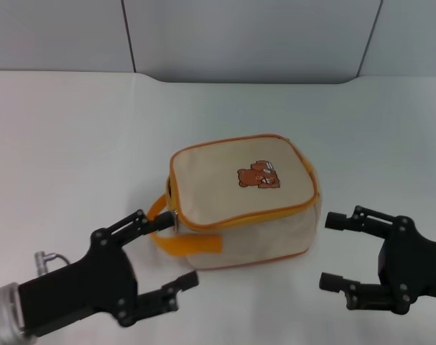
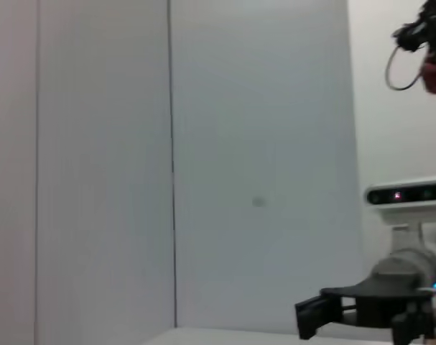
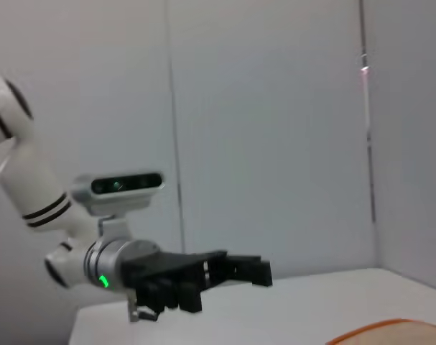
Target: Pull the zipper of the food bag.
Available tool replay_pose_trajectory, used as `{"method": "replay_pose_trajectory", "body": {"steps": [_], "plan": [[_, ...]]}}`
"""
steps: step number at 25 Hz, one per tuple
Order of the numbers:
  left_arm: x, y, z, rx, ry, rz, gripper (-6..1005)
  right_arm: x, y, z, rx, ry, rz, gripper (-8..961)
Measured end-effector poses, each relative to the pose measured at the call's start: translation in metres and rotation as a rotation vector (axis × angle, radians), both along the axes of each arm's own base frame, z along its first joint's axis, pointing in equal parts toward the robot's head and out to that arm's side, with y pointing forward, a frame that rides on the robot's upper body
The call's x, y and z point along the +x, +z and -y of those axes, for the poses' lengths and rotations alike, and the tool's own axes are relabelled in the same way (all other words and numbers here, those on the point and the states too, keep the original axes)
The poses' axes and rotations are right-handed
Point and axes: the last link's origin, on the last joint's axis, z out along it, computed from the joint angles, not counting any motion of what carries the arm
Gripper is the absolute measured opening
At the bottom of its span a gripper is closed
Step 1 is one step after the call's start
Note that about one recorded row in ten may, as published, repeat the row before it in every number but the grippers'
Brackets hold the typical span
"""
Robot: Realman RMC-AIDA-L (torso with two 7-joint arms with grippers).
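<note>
The food bag sits mid-table, bear print up, its zipper band rimming the lid. The left gripper is moving, wide open and empty near the front edge, just beside the bag's handle end. The right gripper, also open and empty, flanks the opposite side.

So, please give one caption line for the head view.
Open left gripper and right gripper flank the food bag.
</note>
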Motion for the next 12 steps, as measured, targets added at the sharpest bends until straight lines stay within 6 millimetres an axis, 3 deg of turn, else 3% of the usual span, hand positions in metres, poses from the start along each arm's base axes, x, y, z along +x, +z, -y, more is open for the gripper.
{"method": "replay_pose_trajectory", "body": {"steps": [2,12], "plan": [[-0.0022,0.0045,0.002,-0.012,-0.004,0.002,821,-0.0021,-0.0008,-0.0019,-0.013,0.013,0.008,826],[-0.0049,0.0084,0.0078,-0.027,-0.014,0.001,815,-0.005,-0.0008,-0.0056,-0.027,0.018,0.012,825]]}}
